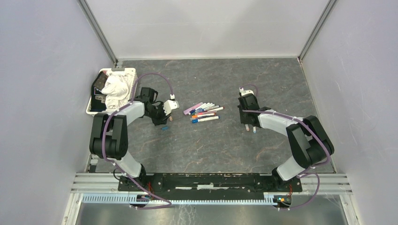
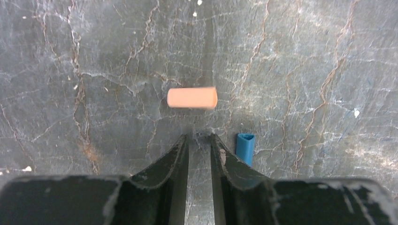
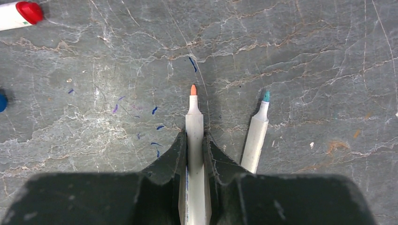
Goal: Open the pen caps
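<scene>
A short orange pen cap (image 2: 192,98) lies loose on the table just ahead of my left gripper (image 2: 199,138). That gripper's jaws stand a little apart with nothing between them. A blue pen cap (image 2: 245,147) lies beside its right finger. My right gripper (image 3: 194,140) is shut on a white pen (image 3: 194,119) whose bare orange tip points away from me. A second uncapped pen with a teal tip (image 3: 256,136) lies on the table right of it. In the top view the left gripper (image 1: 166,117) and right gripper (image 1: 247,125) flank a cluster of capped pens (image 1: 205,112).
A white bin (image 1: 92,102) holding a crumpled white cloth stands at the far left, behind the left arm. A red-capped pen (image 3: 19,13) lies at the top left of the right wrist view. Ink marks dot the dark stone tabletop.
</scene>
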`<state>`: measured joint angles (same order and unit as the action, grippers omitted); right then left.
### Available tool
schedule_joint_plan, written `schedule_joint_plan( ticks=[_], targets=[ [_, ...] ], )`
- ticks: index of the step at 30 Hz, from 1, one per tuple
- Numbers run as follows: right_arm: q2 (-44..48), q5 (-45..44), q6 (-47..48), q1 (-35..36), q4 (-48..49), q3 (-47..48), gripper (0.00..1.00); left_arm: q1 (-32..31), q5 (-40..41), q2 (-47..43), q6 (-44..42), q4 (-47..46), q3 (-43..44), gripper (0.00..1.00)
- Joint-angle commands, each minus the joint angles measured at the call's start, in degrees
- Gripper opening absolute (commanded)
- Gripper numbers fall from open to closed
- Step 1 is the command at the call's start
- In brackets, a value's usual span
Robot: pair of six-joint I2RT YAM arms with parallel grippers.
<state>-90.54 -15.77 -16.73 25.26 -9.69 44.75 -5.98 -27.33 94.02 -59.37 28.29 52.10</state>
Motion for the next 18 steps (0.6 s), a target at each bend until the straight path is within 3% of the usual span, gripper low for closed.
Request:
schedule_joint_plan(
  ticks=[1,7,11,14,16,17,18],
  targets=[
    [-0.97,-3.10,-1.03,-0.73,0.15,-0.37,0.19,0.17,-0.88,0.55,2.73,1.83,1.23,0.32],
    [0.70,-3.48,-0.77,-0.79,-0.76,1.14,0.33,0.15,-1.91,-2.03,2.39,4.36,1.83,0.33],
    [2.11,-2.69,0.40,-0.66,-1.30,3.10,0.49,0.15,-3.56,-4.62,4.81,6.62,4.26,0.39],
    [3.71,-0.64,3.47,1.07,0.59,4.07,0.51,0.60,-5.96,-6.77,7.19,9.88,8.08,0.64],
    [4.02,5.00,8.67,3.54,3.33,4.88,0.53,0.99,-6.99,-8.43,9.72,11.30,10.71,0.68],
    [3.39,7.44,11.43,4.73,3.78,5.70,0.54,1.12,-7.52,-9.21,10.78,12.22,11.98,0.86],
    [2.63,10.43,13.69,6.16,4.06,6.79,0.55,1.30,-7.81,-9.83,11.76,13.31,13.53,0.92]
  ],
)
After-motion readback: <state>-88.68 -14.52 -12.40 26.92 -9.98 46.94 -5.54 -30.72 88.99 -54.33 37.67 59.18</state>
